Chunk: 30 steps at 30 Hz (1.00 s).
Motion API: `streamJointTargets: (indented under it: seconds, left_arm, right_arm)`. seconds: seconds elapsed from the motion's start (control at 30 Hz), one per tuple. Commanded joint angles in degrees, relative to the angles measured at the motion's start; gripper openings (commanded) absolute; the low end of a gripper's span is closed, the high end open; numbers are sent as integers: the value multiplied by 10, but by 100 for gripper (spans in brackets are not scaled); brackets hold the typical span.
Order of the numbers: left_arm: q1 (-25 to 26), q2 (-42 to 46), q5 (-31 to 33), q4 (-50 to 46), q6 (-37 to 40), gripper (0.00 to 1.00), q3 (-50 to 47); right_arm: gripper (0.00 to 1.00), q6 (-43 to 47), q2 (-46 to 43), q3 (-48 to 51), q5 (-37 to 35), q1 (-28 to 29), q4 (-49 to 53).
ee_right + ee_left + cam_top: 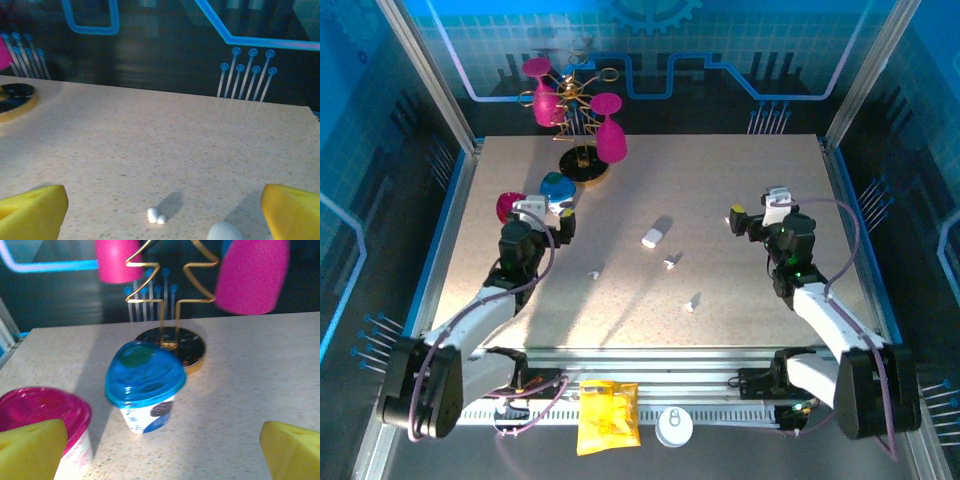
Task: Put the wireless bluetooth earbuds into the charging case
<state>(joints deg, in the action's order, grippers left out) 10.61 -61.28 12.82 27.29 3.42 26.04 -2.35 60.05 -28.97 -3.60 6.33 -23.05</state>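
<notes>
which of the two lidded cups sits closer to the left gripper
The pink-lidded cup: it stands right by the left gripper's yellow finger, while the blue-lidded cup stands farther ahead, near the rack's base.

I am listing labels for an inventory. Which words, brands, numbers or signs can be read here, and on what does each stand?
No text can be read.
Blue-lidded cup: dark and blue print on its white wall, too blurred to read.
Pink-lidded cup: pink print on its wall, too blurred.
Yellow packet: any print too small to read.
</notes>
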Motion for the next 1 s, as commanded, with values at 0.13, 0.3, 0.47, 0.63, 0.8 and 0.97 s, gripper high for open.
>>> streamJointTargets:
  seconds: [0.13, 0.3, 0.47, 0.63, 0.8, 0.97]
  left_arm:
    - [85, 71, -63, -188, 6, 99, 66]
    - [100, 60, -132, -242, -21, 99, 88]
    - [100, 82, -116, -240, -61, 99, 75]
    - [99, 87, -83, -279, -82, 99, 80]
    - [99, 94, -79, -292, -87, 99, 73]
    - [99, 105, -81, -295, -91, 99, 64]
  right_arm:
    - [100, -59, -54, -71, -5, 105, 243]
    - [100, -101, -35, -94, -9, 189, 289]
    - [100, -94, 70, -156, -5, 249, 328]
    - [100, -181, 224, -281, -52, 283, 415]
    - [100, -254, 350, -389, -118, 334, 450]
    - [95, -344, 465, -497, -233, 368, 497]
